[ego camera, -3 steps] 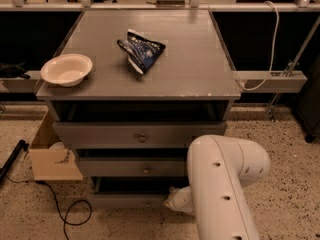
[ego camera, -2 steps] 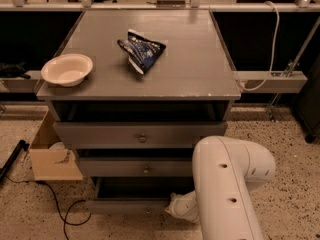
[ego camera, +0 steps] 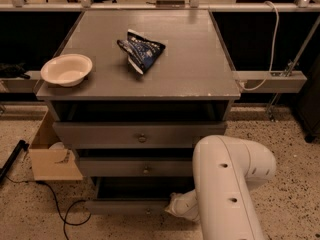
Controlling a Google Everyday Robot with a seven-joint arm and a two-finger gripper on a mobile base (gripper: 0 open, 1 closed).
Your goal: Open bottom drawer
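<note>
Bottom drawer [ego camera: 125,207] lowest in cabinet [ego camera: 200,74], near floor; your gripper [ego camera: 176,206] sits low at its front's right end, likely placed for pull; spread or closed, cannot tell; arm [ego camera: 227,194] blocks view.

Grey bottom drawer [ego camera: 120,206], white gripper [ego camera: 175,207] low at its right end, glossy white arm [ego camera: 225,184], cream bowl [ego camera: 66,69], dark blue packet [ego camera: 141,51] with white print, grey worktop [ego camera: 200,69], speckled beige floor [ego camera: 290,184], brown cardboard box [ego camera: 50,159].
</note>
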